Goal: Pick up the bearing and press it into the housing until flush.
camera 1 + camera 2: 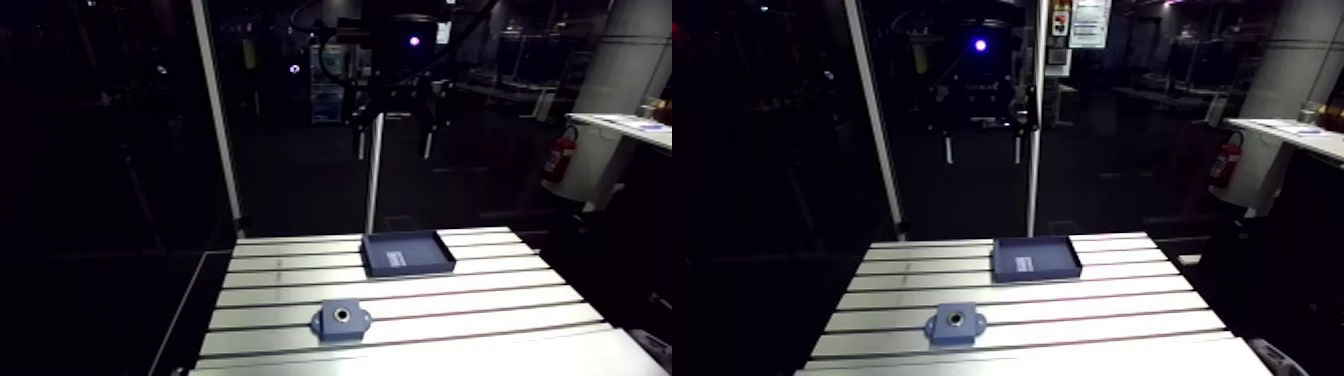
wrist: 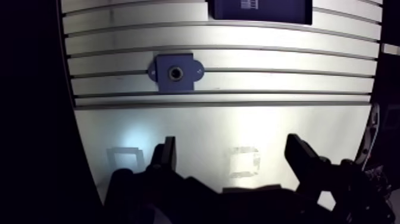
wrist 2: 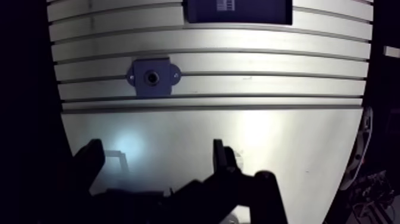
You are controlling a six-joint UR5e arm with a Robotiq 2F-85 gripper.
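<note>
While the tool [image 2: 232,146] hangs high over the table [image 2: 238,119], its 2 fingers [image 2: 168,156] stand wide apart w/ nothing btwn them; only bare table shows in the gap. The housing [image 2: 175,72], a blue block w/ a small ear each side, lies flat on the slotted part of the table ahead of the tool, well apart from it. Its centre shows a pale ring round a dark hole. Can't tell whether that ring is the bearing or just the bore edge, so the bearing's spot can't be fixed. A blue tray [image 1: 432,250] sits farther ahead, beyond the housing & off to one side, not touching it. A white label [image 1: 395,258] lies on the tray floor. Under the tool is the plain, unslotted strip of table.
</note>
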